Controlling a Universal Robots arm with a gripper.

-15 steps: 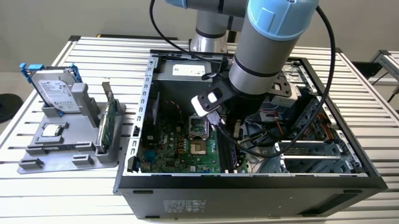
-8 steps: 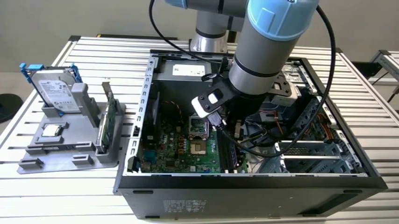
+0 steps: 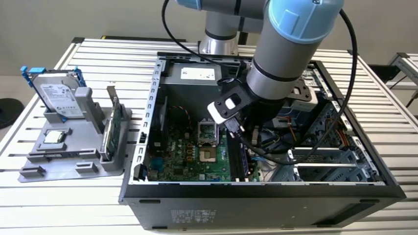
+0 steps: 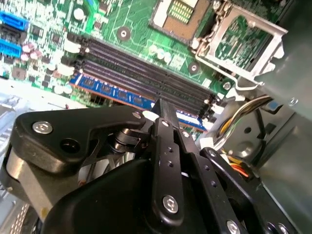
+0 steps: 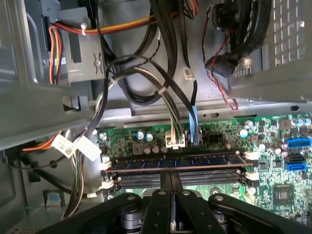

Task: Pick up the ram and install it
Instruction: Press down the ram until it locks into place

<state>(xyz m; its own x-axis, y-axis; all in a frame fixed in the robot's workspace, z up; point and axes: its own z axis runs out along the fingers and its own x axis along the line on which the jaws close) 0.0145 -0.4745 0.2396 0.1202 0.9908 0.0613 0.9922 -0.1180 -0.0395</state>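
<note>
The ram (image 4: pixel 127 97) is a slim dark blue stick lying along one of the black memory slots on the green motherboard (image 4: pixel 131 22). In the first wrist view the ram (image 5: pixel 204 160) runs between white slot latches. My gripper (image 4: pixel 161 104) is down inside the computer case, its two black fingers closed together. The tips rest on the stick's top edge near its middle, not around it. The first wrist view shows the gripper (image 5: pixel 171 174) from behind, just short of the slot. In the exterior view my arm (image 3: pixel 287 54) reaches down into the open case.
The case walls (image 3: pixel 261 196) hem in the arm on all sides. Cable bundles (image 5: pixel 161 73) hang close to the slots. The processor socket (image 4: pixel 178 12) stands open. At the exterior view's left a grey holder (image 3: pixel 39 161) carries a hard drive (image 3: pixel 58 95) and a green card (image 3: pixel 114 129).
</note>
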